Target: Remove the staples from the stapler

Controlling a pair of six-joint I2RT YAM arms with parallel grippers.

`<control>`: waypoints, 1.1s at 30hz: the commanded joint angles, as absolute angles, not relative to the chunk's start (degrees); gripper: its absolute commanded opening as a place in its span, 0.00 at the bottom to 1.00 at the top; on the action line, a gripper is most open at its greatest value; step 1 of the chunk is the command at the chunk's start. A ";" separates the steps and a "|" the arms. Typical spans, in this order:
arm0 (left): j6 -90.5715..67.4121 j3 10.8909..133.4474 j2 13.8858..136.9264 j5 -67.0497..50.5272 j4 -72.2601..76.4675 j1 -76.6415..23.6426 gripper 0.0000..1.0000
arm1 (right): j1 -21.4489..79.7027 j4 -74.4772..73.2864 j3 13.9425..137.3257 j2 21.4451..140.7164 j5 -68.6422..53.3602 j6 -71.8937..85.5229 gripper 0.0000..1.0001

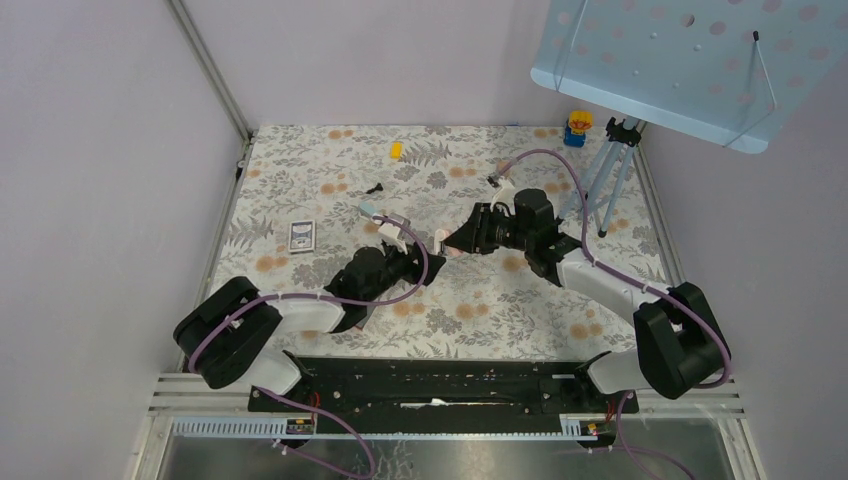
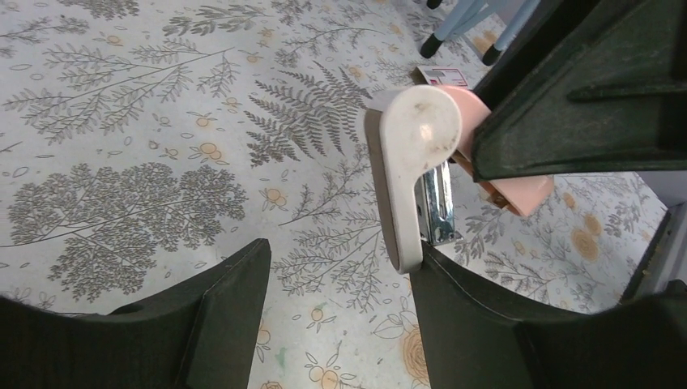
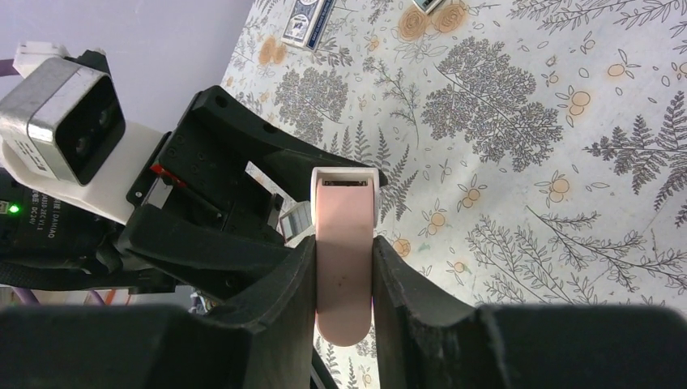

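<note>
- Right gripper (image 3: 343, 247): both fingers (image 3: 275, 300) are clamped on the flat sides of the stapler (image 3: 344, 211), which sticks out past the tips.
- Left gripper (image 2: 336, 267): jaws are apart and hold nothing. One finger (image 2: 454, 324) is right by the stapler's lower white edge; contact cannot be told. The other finger has a wide gap to it.
- Stapler look: pale pink body with a white arm (image 2: 409, 162) that has a rounded head and is swung away from the pink part.
- A shiny metal channel (image 2: 437, 203) is exposed beside the white arm. Whether it holds staples cannot be told.
- In the right wrist view the stapler's end is a white frame with a thin dark strip inside.
- Stapler place: mid-table between the two grippers, over the floral cloth (image 1: 480, 310).
- Further out on the cloth: a card box (image 1: 301, 236) to the left, a small yellow piece (image 1: 396, 150) near the far edge, and a small black bit (image 1: 374, 187).
- At the far right: a blue-and-yellow toy (image 1: 577, 127), a tripod (image 1: 605, 185), and a perforated pale blue panel (image 1: 680, 60) above it.
</note>
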State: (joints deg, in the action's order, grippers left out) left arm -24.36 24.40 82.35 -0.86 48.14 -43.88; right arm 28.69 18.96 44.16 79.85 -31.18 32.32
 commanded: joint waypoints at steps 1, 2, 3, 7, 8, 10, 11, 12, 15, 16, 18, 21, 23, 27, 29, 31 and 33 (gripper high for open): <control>-22.48 27.07 83.11 4.07 50.71 -43.81 0.66 | 28.35 16.93 44.21 77.01 -32.42 28.19 0.00; -22.30 27.33 83.34 4.80 50.43 -43.77 0.66 | 28.36 16.08 44.21 76.95 -31.99 27.56 0.00; -22.09 27.60 83.63 5.46 50.38 -43.77 0.66 | 28.25 15.40 44.17 76.99 -31.50 27.05 0.00; -21.19 29.49 86.17 7.08 50.11 -43.45 0.67 | 28.28 14.28 43.58 77.26 -29.76 25.75 0.00; -20.78 30.17 86.98 7.44 49.49 -43.33 0.67 | 28.25 14.32 43.45 77.41 -29.34 25.58 0.00; -19.92 31.83 88.50 8.55 48.53 -43.08 0.67 | 28.28 14.28 43.42 78.02 -28.12 25.16 0.00; -19.47 32.69 89.38 9.13 48.06 -42.85 0.67 | 28.22 14.24 43.49 78.47 -27.39 24.88 0.00; -19.06 33.54 90.40 9.40 47.81 -42.50 0.67 | 28.21 14.24 43.63 78.96 -26.64 24.71 0.00; -18.14 36.56 93.92 9.66 47.13 -41.38 0.67 | 28.09 13.78 44.49 81.32 -24.21 23.77 0.00; -17.92 37.84 95.13 9.58 46.56 -40.84 0.67 | 28.10 13.76 44.96 82.19 -23.71 23.41 0.00; -17.57 40.64 97.39 9.45 45.70 -40.10 0.67 | 27.97 14.15 45.65 84.19 -23.19 22.92 0.00; -16.89 43.67 100.21 9.80 44.75 -39.15 0.67 | 27.77 15.03 46.34 86.36 -22.94 22.61 0.00; -16.88 45.04 101.61 9.77 44.69 -38.58 0.68 | 27.62 15.66 46.70 87.49 -22.78 22.75 0.00; -16.64 47.12 104.29 9.43 44.96 -37.74 0.68 | 27.46 16.52 47.41 89.47 -22.76 22.90 0.00; -16.38 48.06 105.27 9.03 44.53 -37.54 0.68 | 27.42 16.59 47.76 90.17 -22.62 22.77 0.00; -16.18 48.57 105.91 8.52 44.22 -37.51 0.68 | 27.34 16.61 47.98 90.56 -22.06 22.78 0.00; -16.16 48.57 106.17 8.24 44.14 -37.49 0.68 | 27.22 16.54 48.16 90.66 -21.19 22.98 0.00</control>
State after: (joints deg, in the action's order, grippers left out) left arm -16.95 46.24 105.32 9.26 41.60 -37.36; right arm 27.35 14.87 45.23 90.37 -21.93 23.83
